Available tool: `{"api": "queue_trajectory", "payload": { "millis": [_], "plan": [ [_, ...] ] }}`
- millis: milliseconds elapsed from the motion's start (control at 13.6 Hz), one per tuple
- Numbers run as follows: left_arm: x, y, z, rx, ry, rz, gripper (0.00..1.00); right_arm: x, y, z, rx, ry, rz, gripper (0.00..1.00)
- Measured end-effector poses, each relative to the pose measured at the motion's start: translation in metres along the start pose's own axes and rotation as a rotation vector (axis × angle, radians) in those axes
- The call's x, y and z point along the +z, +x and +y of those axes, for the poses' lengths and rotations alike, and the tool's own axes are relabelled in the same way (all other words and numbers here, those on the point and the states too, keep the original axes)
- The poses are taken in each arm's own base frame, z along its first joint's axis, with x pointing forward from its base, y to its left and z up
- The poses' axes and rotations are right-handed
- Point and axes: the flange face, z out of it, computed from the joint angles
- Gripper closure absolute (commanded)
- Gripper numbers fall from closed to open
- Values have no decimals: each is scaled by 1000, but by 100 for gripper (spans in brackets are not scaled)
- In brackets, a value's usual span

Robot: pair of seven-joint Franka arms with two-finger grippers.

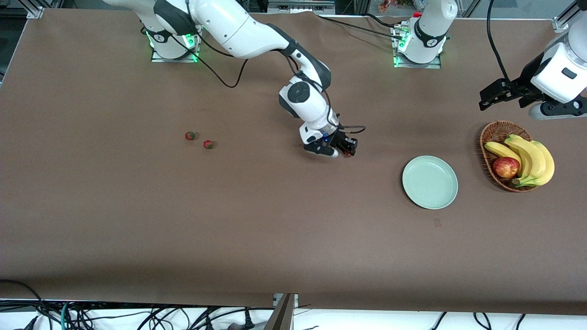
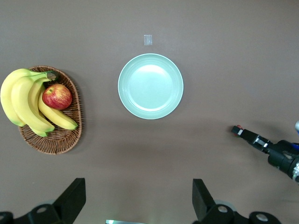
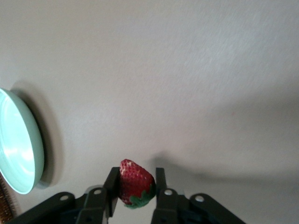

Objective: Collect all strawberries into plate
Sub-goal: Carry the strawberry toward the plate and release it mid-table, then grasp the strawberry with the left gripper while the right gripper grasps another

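Right tool [image 1: 345, 152] grips one strawberry [image 3: 134, 182] between its fingers, low over the table [image 1: 275, 238], well short of the plate [image 1: 429, 182] toward the right arm's end. Left tool [image 2: 140, 205] waits wide open and empty, high above the plate. Two more strawberries [image 1: 198, 140] sit on the table, far from the plate toward the right arm's end. Berries look light, soft, bruisable (pinch gently across the red body, not the leafy top). Plate holds nothing yet.
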Motion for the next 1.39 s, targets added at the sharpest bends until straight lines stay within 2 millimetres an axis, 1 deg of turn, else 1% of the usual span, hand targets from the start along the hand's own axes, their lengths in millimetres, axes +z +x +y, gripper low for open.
{"api": "queue_trajectory", "payload": {
  "millis": [73, 147, 220, 293, 367, 440, 514, 587, 660, 734, 807, 880, 954, 1027, 1174, 1247, 1320, 1394],
  "plan": [
    [0, 0, 0, 0, 0, 0, 0, -3, 2, -5, -3, 7, 13, 0],
    [0, 0, 0, 0, 0, 0, 0, -7, 10, -8, -6, 7, 27, 0],
    [0, 0, 0, 0, 0, 0, 0, -13, 21, -10, -10, -19, 39, 0],
    [1, 0, 0, 0, 0, -2, 0, -22, 37, -12, -14, -73, 43, 0],
    [3, 1, 0, 1, 2, -11, 0, -36, 55, -15, -27, -137, 39, 0],
    [8, 1, 2, 7, 5, -34, 0, -56, 77, -18, -59, -207, 22, 0],
    [18, 2, 8, 20, 12, -74, 0, -78, 102, -18, -103, -276, -6, 0],
    [33, 4, 18, 39, 21, -123, 0, -102, 130, -13, -152, -345, -42, 0],
    [55, 9, 32, 65, 31, -175, 0, -125, 160, -1, -201, -412, -82, 0],
    [80, 16, 50, 95, 39, -220, 0, -145, 188, 15, -245, -464, -111, 1],
    [110, 26, 68, 125, 43, -252, 0, -161, 212, 36, -276, -507, -128, 1],
    [140, 37, 86, 159, 38, -258, 0, -172, 228, 59, -296, -544, -142, 1],
    [168, 46, 101, 214, 24, -245, 0, -181, 237, 83, -315, -578, -159, 1],
    [192, 50, 117, 281, 7, -223, 0, -190, 244, 108, -335, -610, -182, 1],
    [230, 49, 144, 414, -25, -167, 0, -211, 255, 157, -361, -646, -216, 2],
    [245, 47, 155, 496, -40, -134, 0, -220, 255, 180, -362, -653, -227, 4],
    [261, 45, 161, 577, -52, -109, 0, -226, 250, 200, -357, -660, -239, 7],
    [277, 43, 162, 658, -60, -94, 0, -231, 244, 217, -351, -663, -249, 11]
  ]
}}
